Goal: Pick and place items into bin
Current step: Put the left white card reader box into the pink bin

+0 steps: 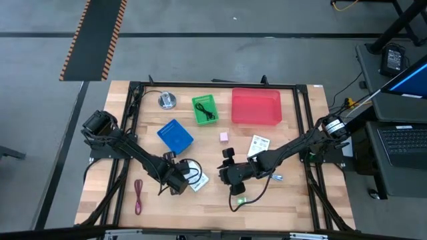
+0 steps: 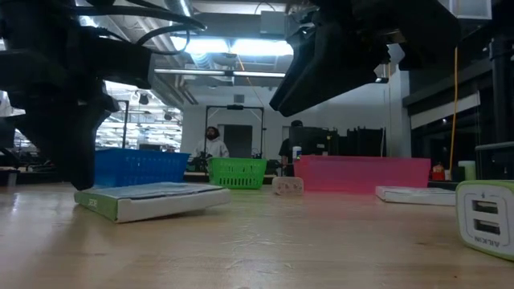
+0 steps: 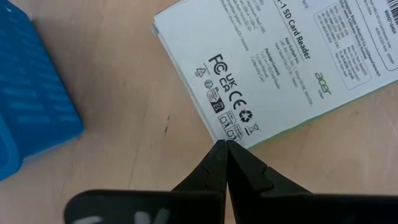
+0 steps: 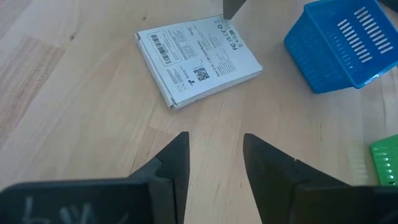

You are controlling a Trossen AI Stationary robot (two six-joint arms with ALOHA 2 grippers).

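We take the blue basket (image 1: 175, 136) as our landmark. Just in front of it, toward the table's near edge, our left gripper (image 3: 226, 144) hangs with its fingers clenched together on nothing, the tips at the corner of a white packet (image 3: 273, 59) printed as an SD card reader. In the high view that packet (image 1: 198, 180) lies flat on the wooden table (image 1: 293, 207), partly under the left arm.

Our right gripper (image 4: 214, 146) sits farther to the right of the blue basket, near the table's middle, fingers released and apart with only bare wood between them. Its camera looks across at the same white packet (image 4: 198, 62) and the blue basket (image 4: 342, 43) beyond it.

A second white packet (image 1: 259, 145) lies well to the right of the blue basket, in front of the red bin (image 1: 256, 107). A tiny pink cube (image 1: 224, 137) rests between the blue basket and that packet. A green basket (image 1: 205, 109) stands just behind and right of the blue one, with a dark cable in it. A round silver object (image 1: 167, 100) lies behind the blue basket. A dark red cord (image 1: 138, 197) lies well in front of it, to the left. A small green block (image 1: 240, 200) sits near the front edge under the right arm
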